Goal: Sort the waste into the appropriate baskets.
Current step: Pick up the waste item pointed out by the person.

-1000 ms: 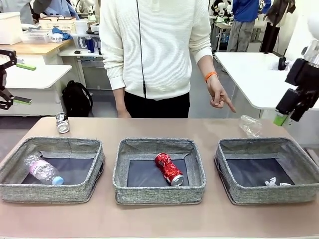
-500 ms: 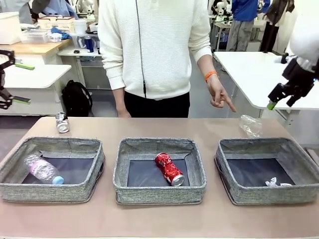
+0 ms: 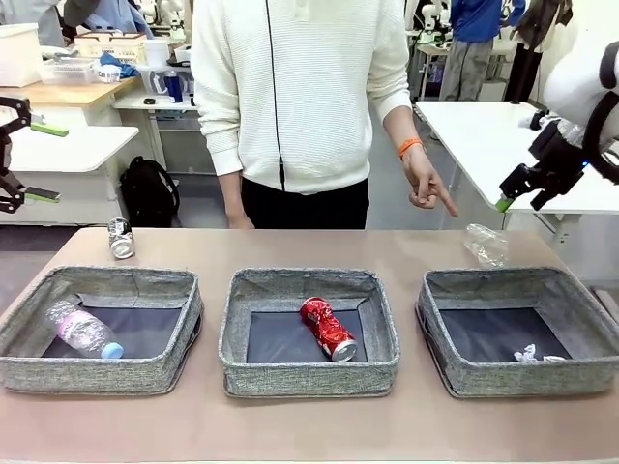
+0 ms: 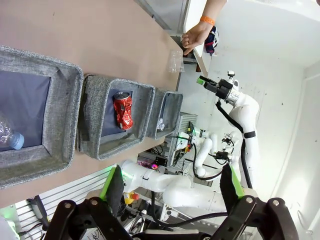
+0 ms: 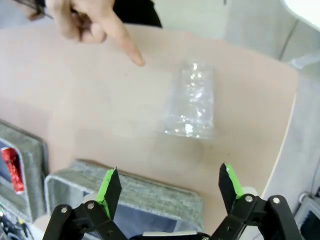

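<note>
The clear label-less bottle (image 3: 486,244) lies on the table behind the right basket (image 3: 435,309), and a person's hand (image 3: 427,189) points down at it. My right gripper (image 3: 518,200) hovers open above and to the right of it; in the right wrist view the bottle (image 5: 190,100) lies ahead of the open gripper (image 5: 170,187). A silver can (image 3: 120,238) lies at the far left. The left basket (image 3: 184,319) holds the pink-label bottle (image 3: 82,331), the middle basket (image 3: 382,324) the red can (image 3: 327,329), and the right one a white scrap (image 3: 537,356). My left gripper (image 3: 50,162) stays open off the table's left.
The person stands at the far edge behind the middle basket. White tables (image 3: 493,145) stand behind on both sides. Bare tabletop runs between the baskets and the far edge, and along the near edge.
My right gripper has swung left and slightly down, nearer to the clear bottle. The left arm, the person's hand and the waste have stayed put.
</note>
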You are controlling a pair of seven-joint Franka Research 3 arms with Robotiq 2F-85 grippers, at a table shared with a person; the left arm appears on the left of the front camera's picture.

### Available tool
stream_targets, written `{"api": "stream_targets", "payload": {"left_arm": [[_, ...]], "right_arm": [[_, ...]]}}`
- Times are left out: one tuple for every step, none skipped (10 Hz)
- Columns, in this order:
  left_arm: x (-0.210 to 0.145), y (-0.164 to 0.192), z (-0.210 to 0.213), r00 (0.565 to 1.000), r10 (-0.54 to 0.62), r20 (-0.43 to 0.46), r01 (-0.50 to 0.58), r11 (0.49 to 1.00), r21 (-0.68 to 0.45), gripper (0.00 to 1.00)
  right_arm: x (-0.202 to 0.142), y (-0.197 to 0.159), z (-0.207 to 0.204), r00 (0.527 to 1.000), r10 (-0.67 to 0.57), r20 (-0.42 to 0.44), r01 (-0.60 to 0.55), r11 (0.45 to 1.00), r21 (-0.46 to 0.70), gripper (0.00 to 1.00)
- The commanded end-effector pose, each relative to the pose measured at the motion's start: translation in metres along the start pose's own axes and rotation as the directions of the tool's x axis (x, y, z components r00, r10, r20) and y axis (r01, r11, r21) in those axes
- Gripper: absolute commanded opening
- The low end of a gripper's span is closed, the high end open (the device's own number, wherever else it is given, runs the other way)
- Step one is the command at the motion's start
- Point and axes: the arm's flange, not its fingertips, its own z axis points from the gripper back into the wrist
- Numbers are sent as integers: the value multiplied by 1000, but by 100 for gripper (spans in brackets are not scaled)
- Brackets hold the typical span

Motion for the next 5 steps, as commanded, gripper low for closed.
{"api": "stream_targets", "payload": {"left_arm": [[0,-4,1,1000,-5,-3,5,1000,-23,100],[0,-4,1,1000,-5,-3,5,1000,-23,100],[0,-4,1,1000,-5,-3,5,1000,-23,100],[0,-4,1,1000,-5,-3,5,1000,-23,100],[0,-4,1,1000,-5,-3,5,1000,-23,100]], "right_arm": [[5,-3,-3,1000,13,8,-13,1000,-15,100],[14,-9,-14,1000,-7,23,7,1000,-19,100],[22,-13,-22,999,-12,33,13,999,-34,100],[30,-19,-33,999,-14,31,15,999,-38,100],[35,-23,-44,999,-24,26,25,999,-43,100]]}}
